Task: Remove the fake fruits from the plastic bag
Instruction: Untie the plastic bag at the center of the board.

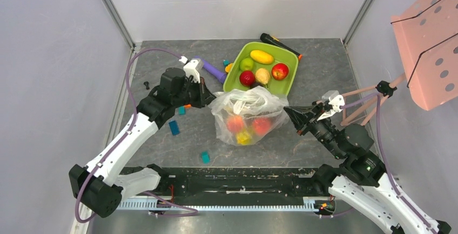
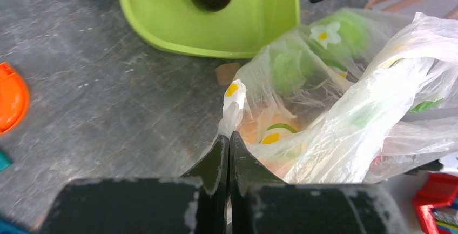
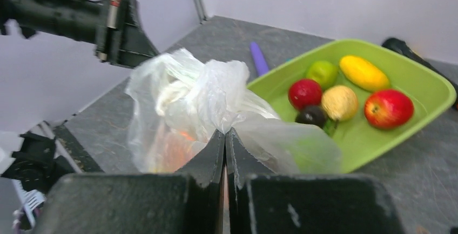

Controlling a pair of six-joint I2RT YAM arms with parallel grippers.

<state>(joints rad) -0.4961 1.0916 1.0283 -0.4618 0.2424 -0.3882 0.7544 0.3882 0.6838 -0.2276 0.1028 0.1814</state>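
Tabletop (image 1: 162, 153) bag (image 1: 248, 116) pinched between left claw (image 1: 209, 94), right claw (image 1: 286, 109).

The top view gives me bright, even light that looks to come from above; the counter (image 1: 324, 136) shows only faint, soft shadows under the arms, and the picture is sharp nearly edge to edge. The bag (image 1: 248, 116) catches a milky sheen there. On the left wrist view the left hand (image 2: 229, 136) is a dark, soft blur along the bottom, and the bag's right side is almost washed out to white. The right wrist view is soft all over: the right hand (image 3: 224, 132) is out of focus, and the fruits (image 3: 389, 108) in the tray (image 3: 426, 88) carry small glints.
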